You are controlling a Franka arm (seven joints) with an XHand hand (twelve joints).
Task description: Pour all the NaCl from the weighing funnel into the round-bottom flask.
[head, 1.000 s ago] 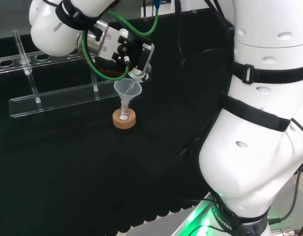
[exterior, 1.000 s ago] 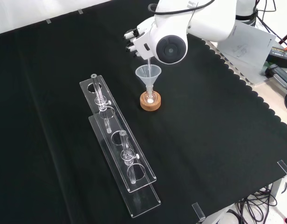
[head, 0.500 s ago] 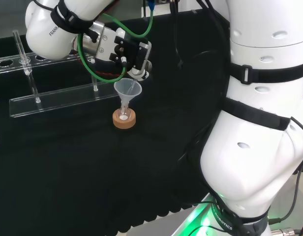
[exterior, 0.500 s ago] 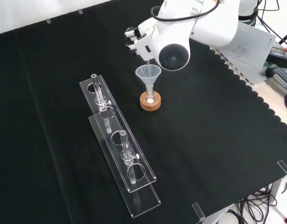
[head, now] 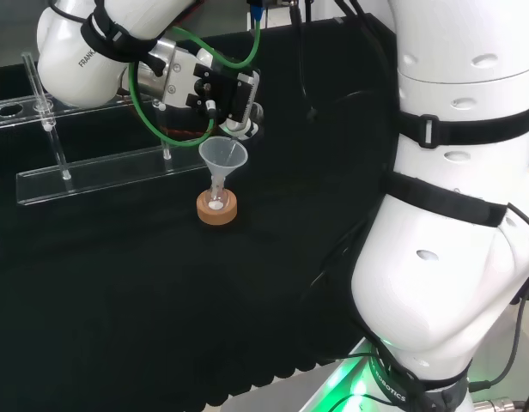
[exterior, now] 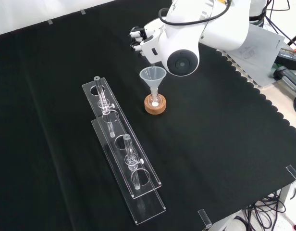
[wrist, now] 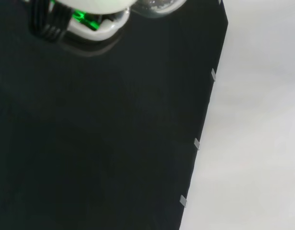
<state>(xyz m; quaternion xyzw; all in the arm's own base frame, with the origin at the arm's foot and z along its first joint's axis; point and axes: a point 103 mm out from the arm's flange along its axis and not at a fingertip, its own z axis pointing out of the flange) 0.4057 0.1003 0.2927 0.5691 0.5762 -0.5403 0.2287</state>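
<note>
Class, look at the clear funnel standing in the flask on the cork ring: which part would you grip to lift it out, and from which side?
Probably grip the clear funnel at its wide cone, just under the rim, coming from above. Its narrow stem stands upright inside the flask on the cork ring, so a straight upward lift should free it; a sideways pull might tip the flask.

The cloth (exterior: pixel 225 144) is plain black, with a scalloped edge. A tan cork ring (exterior: pixel 154 104) holds white powder (exterior: pixel 154 102) under a clear funnel (exterior: pixel 153 75). The hand (head: pixel 226 96) is black and white, with green cables (head: pixel 174 133).
</note>
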